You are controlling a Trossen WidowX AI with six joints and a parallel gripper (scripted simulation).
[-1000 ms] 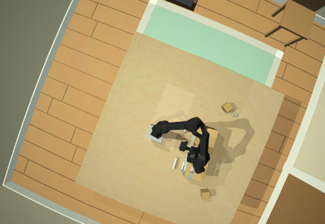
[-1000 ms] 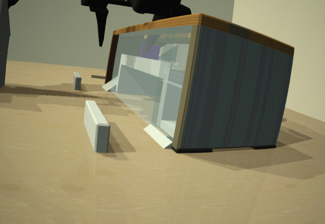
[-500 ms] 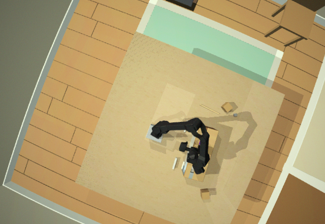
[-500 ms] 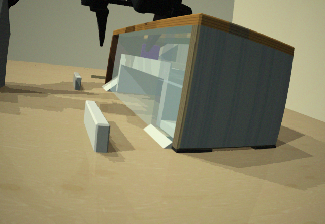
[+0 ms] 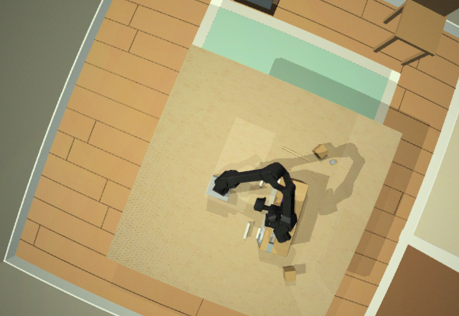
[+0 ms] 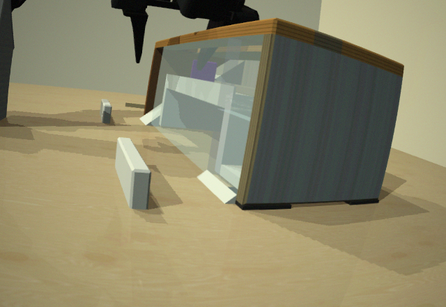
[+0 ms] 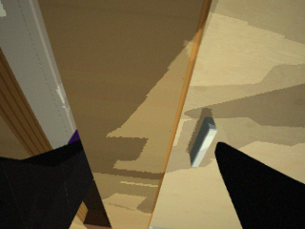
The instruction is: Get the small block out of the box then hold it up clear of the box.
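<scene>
The box [image 5: 300, 190] [image 6: 316, 116] stands upright, its clear front facing the exterior camera. The purple block [image 5: 282, 200] [image 6: 208, 72] [image 7: 73, 137] is inside, on the pale shelf [image 6: 198, 83]; its lower part is hidden behind the shelf's front lip. My gripper [image 6: 168, 65] [image 7: 163, 141] is open and empty and straddles the clear front. One finger hangs outside in front of the box; the other reaches down inside from the top, and its tip overlaps the block in the exterior view. Whether it touches the block I cannot tell.
White upright bars [image 5: 247, 230] [image 6: 124, 174] [image 7: 204, 142] stand in front of the box. White wedges [image 6: 217, 186] lie at the foot of its front. Two wooden cubes [image 5: 320, 151] [image 5: 289, 274], a thin stick [image 5: 295, 153] and a small grey piece [image 5: 333, 162] lie around it.
</scene>
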